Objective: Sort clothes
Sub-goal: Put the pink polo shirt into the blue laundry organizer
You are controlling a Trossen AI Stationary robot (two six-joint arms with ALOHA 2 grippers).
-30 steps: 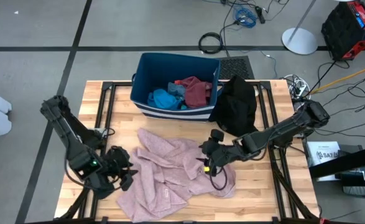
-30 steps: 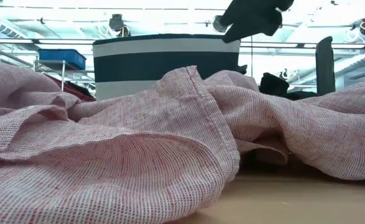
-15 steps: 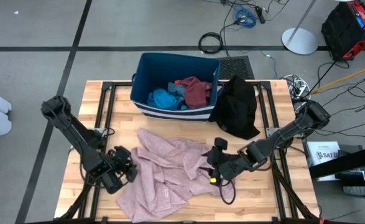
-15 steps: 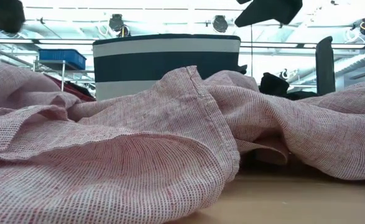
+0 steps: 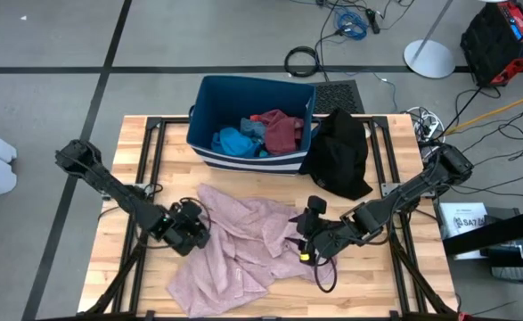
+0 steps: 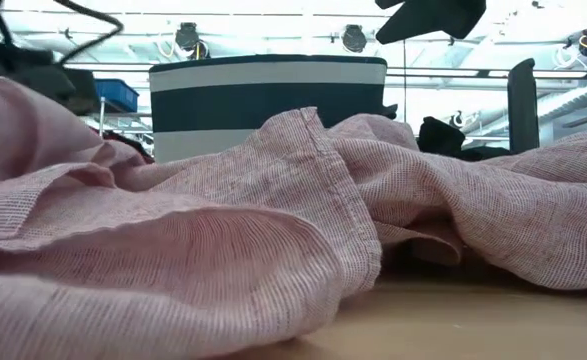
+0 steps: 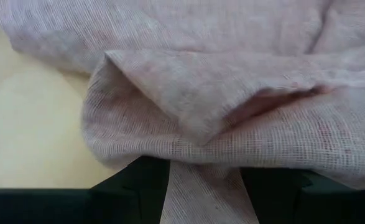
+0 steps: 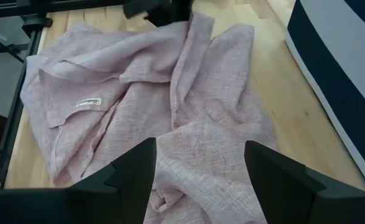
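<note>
Pale pink woven shirt (image 5: 243,245) is lying crumpled mid-table, left gripper (image 5: 192,234) part open at its left edge fold, right gripper (image 5: 307,242) hovering wide over its right side; thin bite risking slipping.

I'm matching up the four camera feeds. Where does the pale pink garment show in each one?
High view: pale pink garment spread on the table's front half, between both grippers.
Low view: fills the foreground.
Left wrist view: fills most of the picture.
Right wrist view: spread across the centre.
Shared landmark: the striped bin, behind it.
</note>
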